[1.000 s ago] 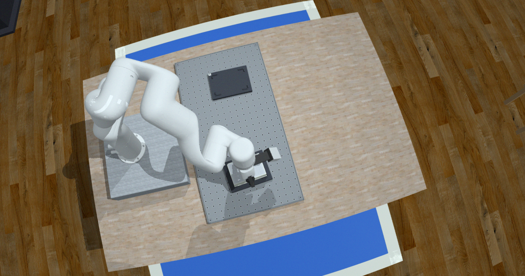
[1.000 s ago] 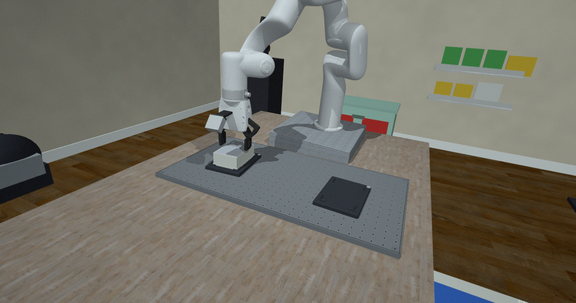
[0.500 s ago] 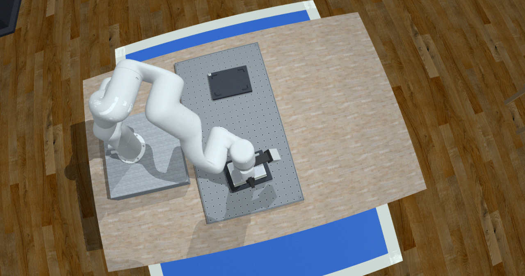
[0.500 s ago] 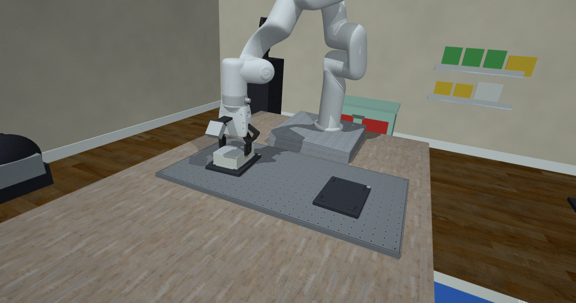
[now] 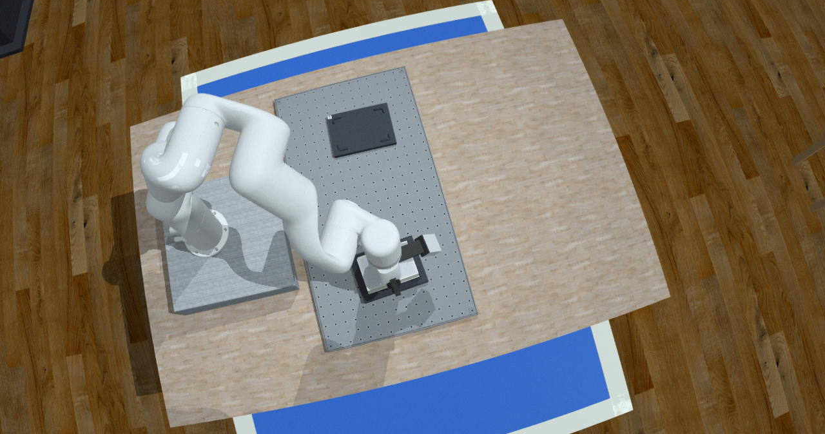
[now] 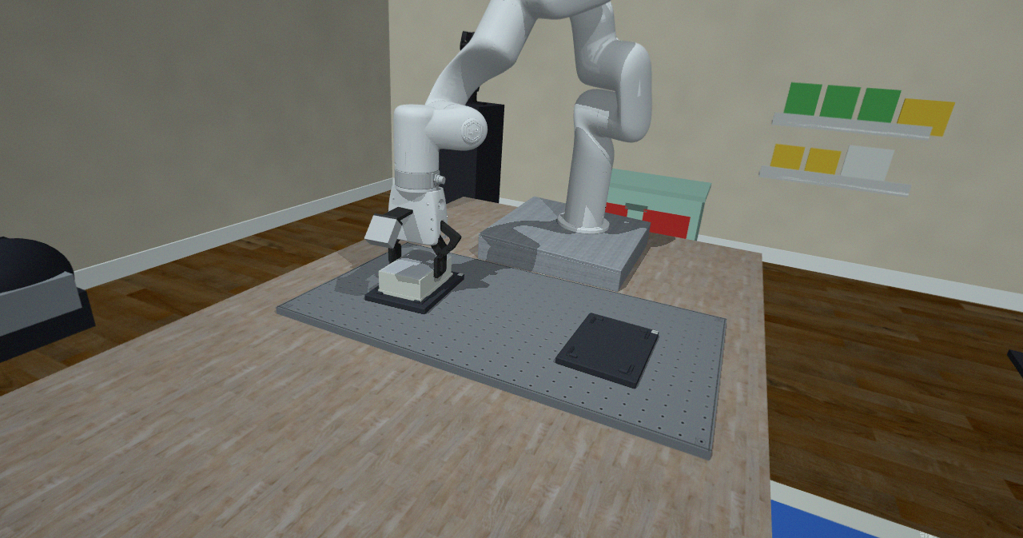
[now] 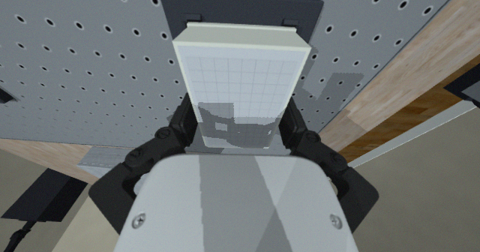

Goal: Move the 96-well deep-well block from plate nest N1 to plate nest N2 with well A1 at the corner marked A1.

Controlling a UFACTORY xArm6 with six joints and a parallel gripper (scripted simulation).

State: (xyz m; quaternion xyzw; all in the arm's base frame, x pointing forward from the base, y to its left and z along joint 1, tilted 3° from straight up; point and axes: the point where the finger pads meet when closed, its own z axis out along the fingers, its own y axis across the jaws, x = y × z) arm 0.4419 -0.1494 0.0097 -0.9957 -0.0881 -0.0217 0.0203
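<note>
The white 96-well deep-well block (image 7: 240, 83) (image 6: 415, 292) sits flat in the dark plate nest N1 on the grey perforated breadboard. My gripper (image 7: 238, 105) is open, and its two black fingers straddle the block's near end, one on each long side. In the exterior view the gripper (image 6: 416, 259) stands upright with its fingertips down beside the block (image 6: 406, 279). In the top view the wrist hides most of the block (image 5: 378, 278). The empty dark nest N2 (image 5: 361, 129) lies at the breadboard's far end, with a small white corner mark; it also shows in the exterior view (image 6: 607, 348).
The arm's grey base block (image 6: 565, 241) stands behind the breadboard (image 6: 515, 327). A black cabinet and a teal box stand beyond the table. The table edge runs far from N1 on the side away from the base.
</note>
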